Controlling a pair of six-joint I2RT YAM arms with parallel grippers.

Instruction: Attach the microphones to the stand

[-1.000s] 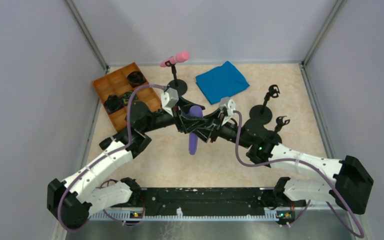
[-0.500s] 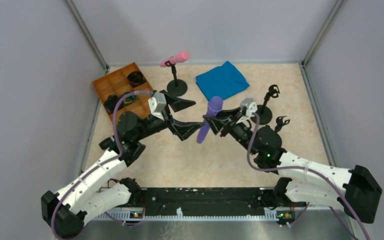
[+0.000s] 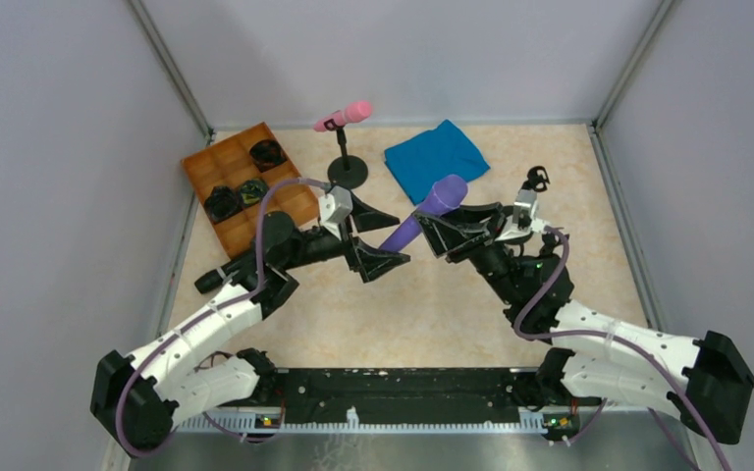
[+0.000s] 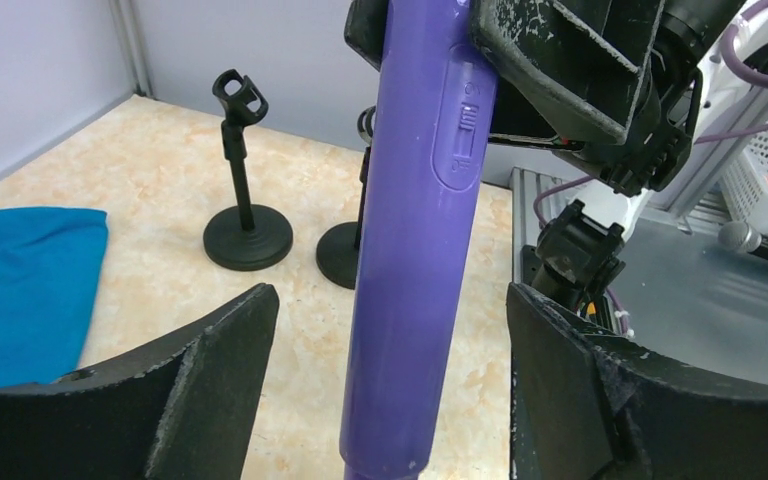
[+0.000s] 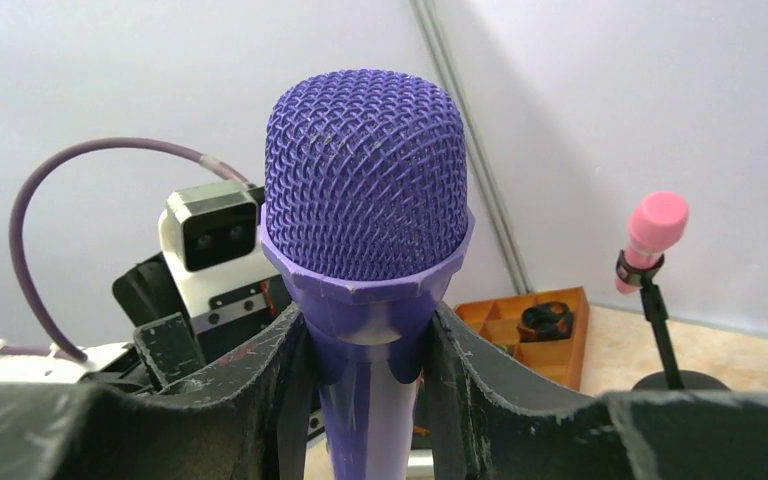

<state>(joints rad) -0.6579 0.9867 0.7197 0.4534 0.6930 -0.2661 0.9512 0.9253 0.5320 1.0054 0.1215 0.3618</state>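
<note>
My right gripper (image 3: 434, 224) is shut on the purple microphone (image 3: 420, 218), just below its mesh head (image 5: 365, 200), and holds it tilted above the table. In the right wrist view the fingers (image 5: 260, 370) press both sides of its neck. My left gripper (image 3: 377, 237) is open; the microphone's handle (image 4: 415, 250) hangs between its spread fingers (image 4: 215, 360) without touching them. A pink microphone (image 3: 346, 115) sits clipped on its stand (image 3: 348, 172) at the back. Two empty black stands (image 4: 245, 170) (image 4: 345, 255) stand to the right; one clip shows in the top view (image 3: 535, 181).
A blue cloth (image 3: 437, 159) lies at the back centre. An orange compartment tray (image 3: 218, 155) with black parts sits at the back left. Grey walls enclose the table on three sides.
My left gripper has let go of the purple microphone and opened. My right gripper has carried the microphone right and back, raising its head.
</note>
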